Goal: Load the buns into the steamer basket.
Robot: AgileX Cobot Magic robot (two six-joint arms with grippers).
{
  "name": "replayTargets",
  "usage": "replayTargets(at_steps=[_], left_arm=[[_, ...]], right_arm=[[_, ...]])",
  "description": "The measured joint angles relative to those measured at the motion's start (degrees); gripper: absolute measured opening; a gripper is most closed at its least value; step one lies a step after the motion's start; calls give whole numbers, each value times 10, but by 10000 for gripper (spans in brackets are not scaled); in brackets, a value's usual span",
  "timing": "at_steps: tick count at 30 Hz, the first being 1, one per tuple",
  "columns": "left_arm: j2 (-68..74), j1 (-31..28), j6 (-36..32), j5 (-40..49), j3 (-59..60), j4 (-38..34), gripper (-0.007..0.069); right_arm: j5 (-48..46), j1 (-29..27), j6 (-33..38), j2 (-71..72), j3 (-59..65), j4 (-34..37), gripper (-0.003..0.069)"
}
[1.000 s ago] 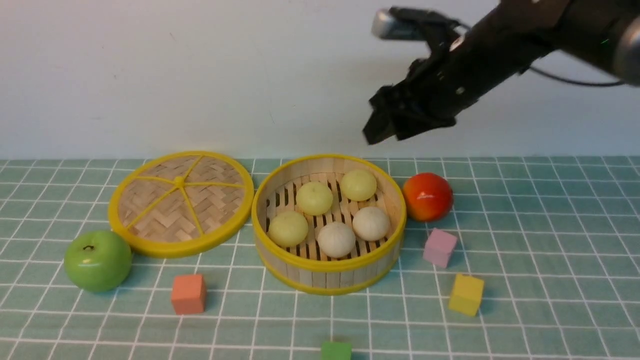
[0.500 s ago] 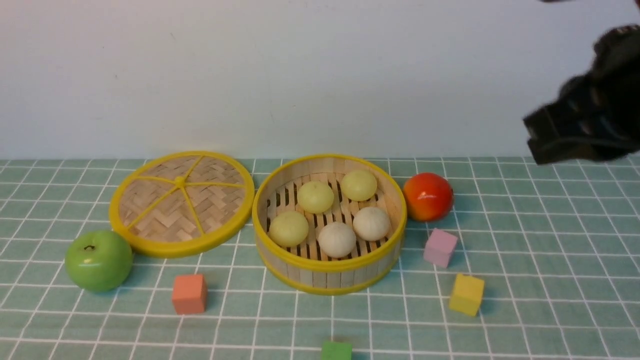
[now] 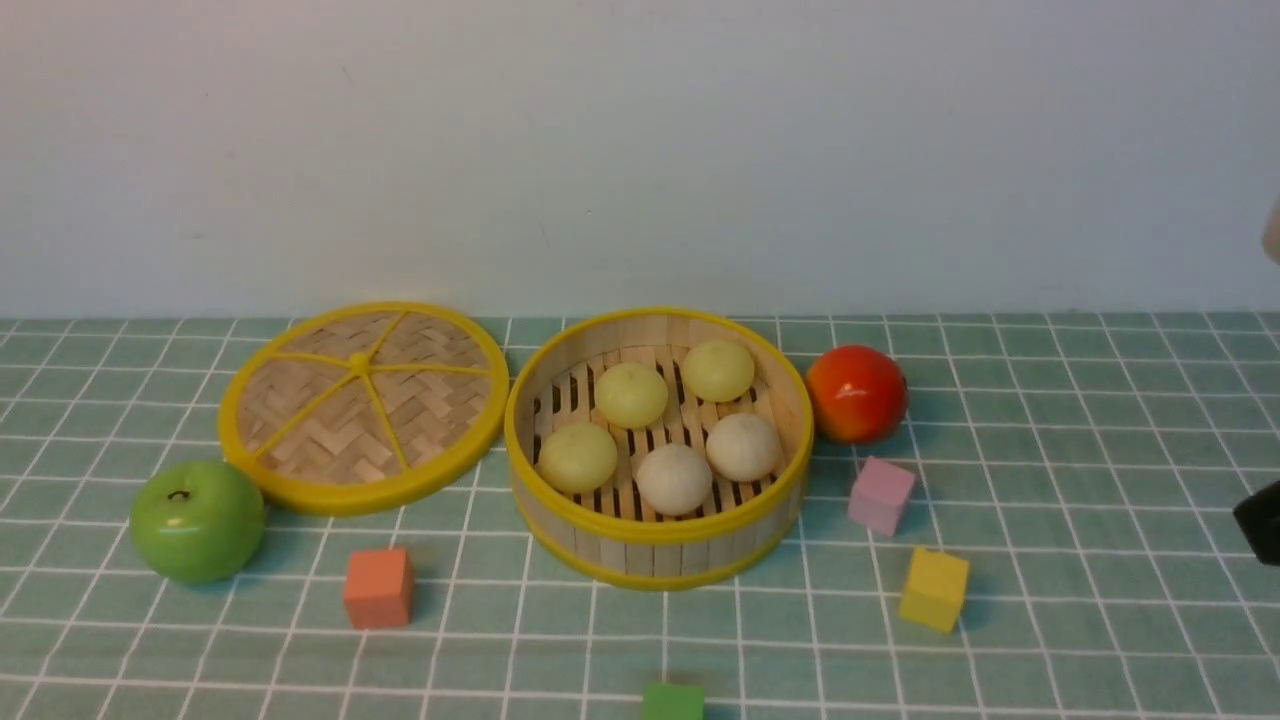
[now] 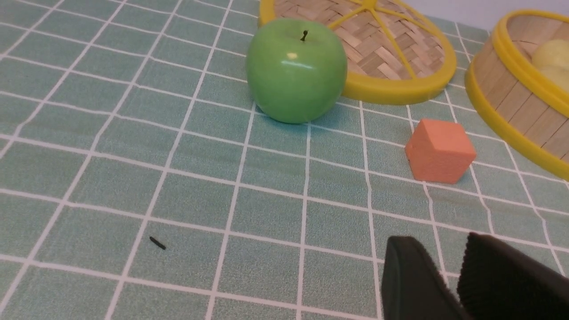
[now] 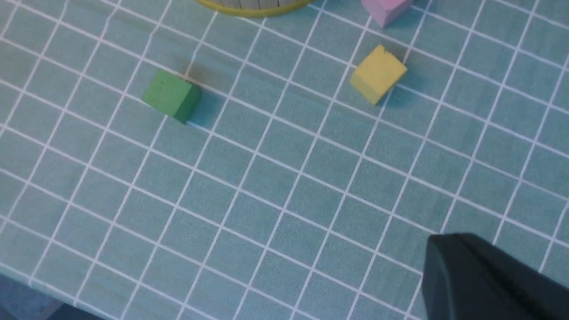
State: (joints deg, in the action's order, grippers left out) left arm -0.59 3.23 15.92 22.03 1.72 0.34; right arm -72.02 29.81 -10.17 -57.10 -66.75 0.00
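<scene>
The steamer basket [image 3: 655, 545] stands mid-table with several buns on its slatted floor. Three are pale yellow-green [image 3: 630, 395] [image 3: 717, 370] [image 3: 577, 457] and two are off-white [image 3: 673, 479] [image 3: 742, 447]. In the front view only a dark piece of my right arm [image 3: 1262, 520] shows at the right edge, far from the basket. My right gripper [image 5: 458, 238] is shut and empty, hanging over bare cloth. Low over the cloth near the front left, my left gripper [image 4: 440, 242] has its fingers slightly apart with nothing between them. The basket wall [image 4: 511, 102] lies beyond it.
A woven lid [image 3: 362, 405] lies left of the basket, with a green apple [image 3: 197, 520] in front of it. A red-orange fruit [image 3: 856, 393] sits right of the basket. Orange [image 3: 378, 587], green [image 3: 672, 702], pink [image 3: 880, 495] and yellow [image 3: 933, 588] cubes are scattered in front.
My right arm has swung from above the basket's far right rim to the right and slightly up, almost out of the front view, and its jaws have shut. The buns have not moved.
</scene>
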Motion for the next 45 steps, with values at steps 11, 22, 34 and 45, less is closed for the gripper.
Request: replayTargets(at_steps=[11,22,34,45], left_arm=[[0,0,0,0,0,0,209],[0,0,-1,0,0,0,217],[0,0,-1,1,0,-3,228],[0,0,-1,1,0,-3,231]], right_arm=[[259,-199,45,240,269,-17,-9],[511,-328,39,557,669,-55,-4],[500,-347,35,577,675,-31,1],[500,-347,35,577,675,-31,10]])
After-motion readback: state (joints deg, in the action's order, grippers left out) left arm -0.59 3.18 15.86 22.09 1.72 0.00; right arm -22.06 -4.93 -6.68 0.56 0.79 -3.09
